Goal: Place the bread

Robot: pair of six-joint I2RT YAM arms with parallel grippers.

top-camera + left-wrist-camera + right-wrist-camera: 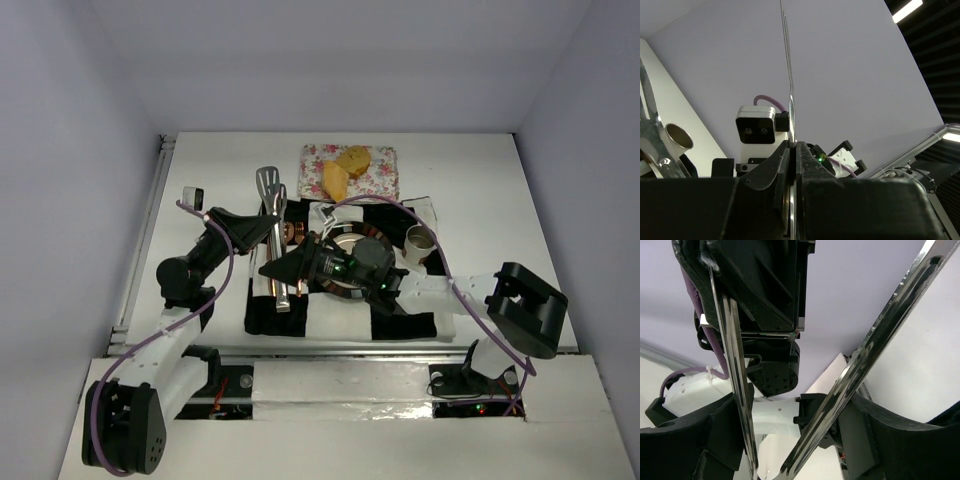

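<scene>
Bread (344, 170), wedge (336, 181) and rounder chunk (353, 158), sits on the floral plate (381, 178) about one o'clock from your nearer left gripper (272, 232), clenched on the twelve-to-six tongs (270, 185); whether your right gripper (286, 272), straddling their arms, squeezes, you cannot tell.

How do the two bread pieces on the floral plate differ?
The wedge is longer and paler orange, while the chunk is rounder and browner. The wedge lies nearer the arms, and the chunk sits farther back. Both are small and golden, side by side on the floral plate.
</scene>
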